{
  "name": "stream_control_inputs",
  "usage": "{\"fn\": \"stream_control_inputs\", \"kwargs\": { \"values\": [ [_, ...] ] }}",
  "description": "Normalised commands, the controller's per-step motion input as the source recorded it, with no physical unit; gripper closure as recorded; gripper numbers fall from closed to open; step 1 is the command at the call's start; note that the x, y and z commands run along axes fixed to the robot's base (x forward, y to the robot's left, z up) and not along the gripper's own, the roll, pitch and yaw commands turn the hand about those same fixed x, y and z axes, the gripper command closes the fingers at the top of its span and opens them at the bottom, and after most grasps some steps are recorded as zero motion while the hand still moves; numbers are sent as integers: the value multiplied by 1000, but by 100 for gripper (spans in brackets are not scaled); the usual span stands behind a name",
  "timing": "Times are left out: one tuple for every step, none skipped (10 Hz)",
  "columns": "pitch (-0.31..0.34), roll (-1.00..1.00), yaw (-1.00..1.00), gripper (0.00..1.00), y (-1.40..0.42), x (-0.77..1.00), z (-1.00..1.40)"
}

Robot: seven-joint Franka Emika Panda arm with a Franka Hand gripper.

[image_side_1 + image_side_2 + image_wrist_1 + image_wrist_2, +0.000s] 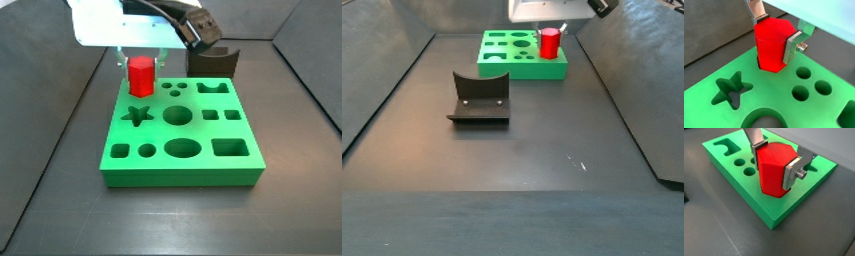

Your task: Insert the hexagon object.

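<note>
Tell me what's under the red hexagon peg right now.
The green board; the hexagon peg, clamped by the gripper, stands in a corner hole. The hole's depth is covered.

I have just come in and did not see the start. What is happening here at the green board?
The Franka arm's gripper is shut on the red hexagon peg and holds it upright at a corner hole of the green board. In a wrist view the peg's lower end seems already inside the hole, but most of it stands above the board. The star hole and the three small round holes are empty. The dark grey curved block lies apart on the floor.
</note>
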Motion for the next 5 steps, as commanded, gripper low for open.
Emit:
{"fn": "stream_control_inputs", "kwargs": {
  "values": [
    [-59, 159, 0, 100, -77, -17, -1000],
    [-114, 266, 0, 100, -74, -89, -786],
    [-297, 161, 0, 100, -60, -229, -603],
    [-10, 0, 0, 100, 0, 0, 0],
    [0, 0, 0, 100, 0, 0, 0]
  ]
}}
